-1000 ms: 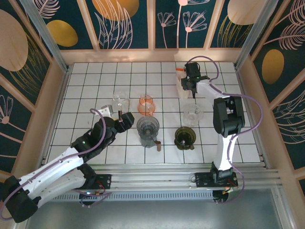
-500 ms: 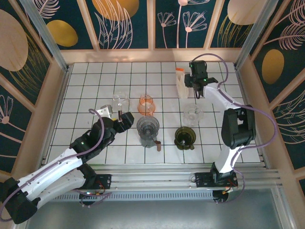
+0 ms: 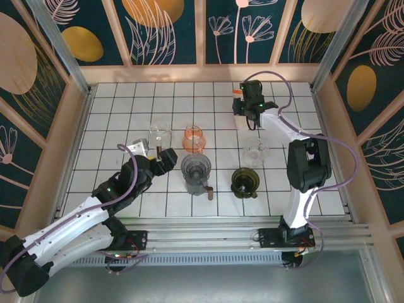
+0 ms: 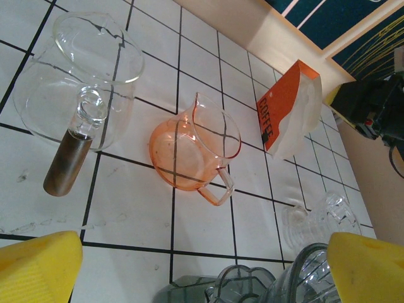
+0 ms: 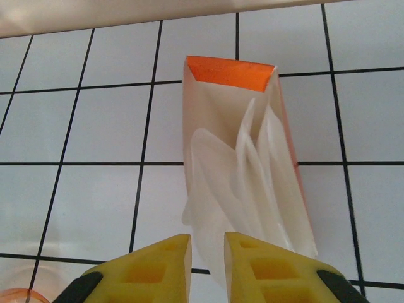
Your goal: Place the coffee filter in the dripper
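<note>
White-tiled bench (image 3: 113, 126), floral panels all round. Right pincer (image 5: 207, 268) is nearly closed at the mouth of the filter pack (image 5: 243, 126), back of the bench, just right of centre. A coffee filter (image 5: 211, 183) edge runs into the gap; can't tell if it's clamped. Left pincer (image 4: 202, 271) is wide open and empty. Risk: the leaves fan and overlap, so it may grab several or tip the light pack. Right wrist view shows the fanned leaves; top view places the clear dripper (image 3: 255, 151) near the pack.
</note>
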Motion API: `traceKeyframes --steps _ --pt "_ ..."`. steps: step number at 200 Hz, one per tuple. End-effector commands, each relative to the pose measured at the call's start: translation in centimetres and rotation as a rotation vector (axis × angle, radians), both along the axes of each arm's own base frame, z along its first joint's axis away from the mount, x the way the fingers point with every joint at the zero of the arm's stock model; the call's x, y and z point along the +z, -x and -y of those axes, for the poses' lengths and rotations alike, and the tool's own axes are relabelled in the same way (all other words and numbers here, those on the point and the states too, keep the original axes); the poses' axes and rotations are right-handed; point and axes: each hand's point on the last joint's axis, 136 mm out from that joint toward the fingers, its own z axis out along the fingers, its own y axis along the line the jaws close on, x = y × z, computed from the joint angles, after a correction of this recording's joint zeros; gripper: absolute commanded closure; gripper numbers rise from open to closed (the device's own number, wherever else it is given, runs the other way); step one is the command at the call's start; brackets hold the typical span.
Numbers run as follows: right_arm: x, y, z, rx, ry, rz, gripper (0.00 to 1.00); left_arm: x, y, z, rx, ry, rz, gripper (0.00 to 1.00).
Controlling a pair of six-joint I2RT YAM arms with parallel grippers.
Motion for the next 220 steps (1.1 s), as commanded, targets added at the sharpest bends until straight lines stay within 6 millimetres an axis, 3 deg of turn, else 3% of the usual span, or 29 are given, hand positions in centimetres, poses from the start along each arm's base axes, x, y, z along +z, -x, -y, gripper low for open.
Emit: traceKeyframes --steps 1,220 --pt "-0.4 -0.4 -0.2 -0.020 0.002 -0.011 0.79 -0.3 0.1 -0.2 0.009 -0.006 0.001 0.01" --pt "-1.2 -3.7 1.3 -0.160 0.000 -0.001 0.83 -0.7 0.1 -0.5 0.014 -0.015 0.004 0.01"
